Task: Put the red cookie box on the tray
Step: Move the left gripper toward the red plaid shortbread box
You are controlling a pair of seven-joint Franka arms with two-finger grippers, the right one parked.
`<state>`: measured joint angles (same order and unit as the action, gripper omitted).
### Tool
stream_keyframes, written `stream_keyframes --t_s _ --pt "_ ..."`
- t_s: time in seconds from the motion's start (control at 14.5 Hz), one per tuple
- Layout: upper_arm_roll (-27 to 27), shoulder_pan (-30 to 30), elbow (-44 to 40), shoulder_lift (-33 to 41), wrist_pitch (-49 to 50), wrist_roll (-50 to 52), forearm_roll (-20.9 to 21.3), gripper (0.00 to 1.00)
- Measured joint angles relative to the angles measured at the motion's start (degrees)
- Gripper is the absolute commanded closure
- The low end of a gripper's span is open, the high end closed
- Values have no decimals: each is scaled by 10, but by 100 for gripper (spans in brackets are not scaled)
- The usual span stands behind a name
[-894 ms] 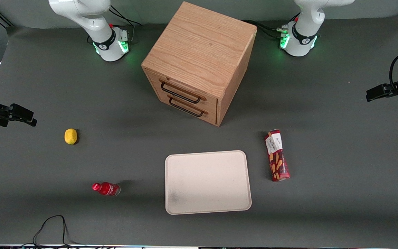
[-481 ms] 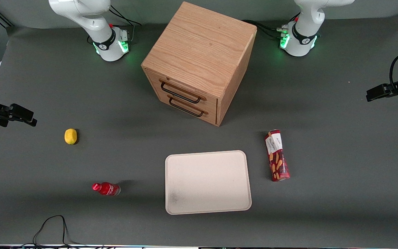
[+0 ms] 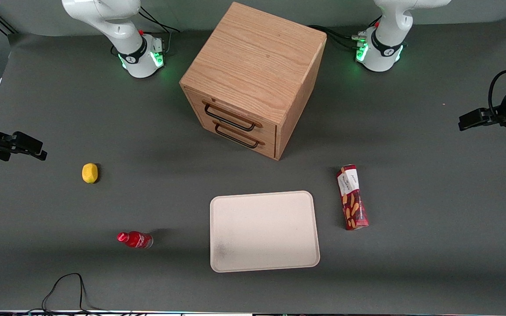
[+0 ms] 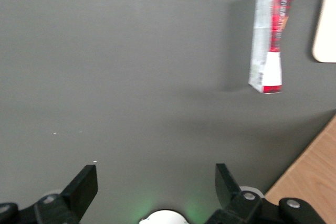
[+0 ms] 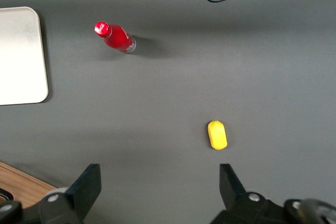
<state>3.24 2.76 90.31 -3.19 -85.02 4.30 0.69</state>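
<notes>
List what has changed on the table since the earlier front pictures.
Only the working arm's gripper moved: it shifted a little toward the table's middle, fingers open and empty, not yet over the red cookie box. The box lies beside the tray, untouched. The cabinet, lemon and red bottle stayed put.

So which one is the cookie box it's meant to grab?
Find the wooden cabinet, then the cream tray nearer the camera. The cookie box lies flat beside the tray, toward the working arm's end. It is long and dark red, unlike the small red bottle. The gripper is open, well away.
</notes>
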Motion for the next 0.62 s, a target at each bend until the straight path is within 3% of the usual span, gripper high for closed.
stream_keyframes --t_s 0.28,0.62 --pt "-23 16 -45 -24 1 28 -16 0" --pt "-64 22 -166 -99 23 95 -56 0"
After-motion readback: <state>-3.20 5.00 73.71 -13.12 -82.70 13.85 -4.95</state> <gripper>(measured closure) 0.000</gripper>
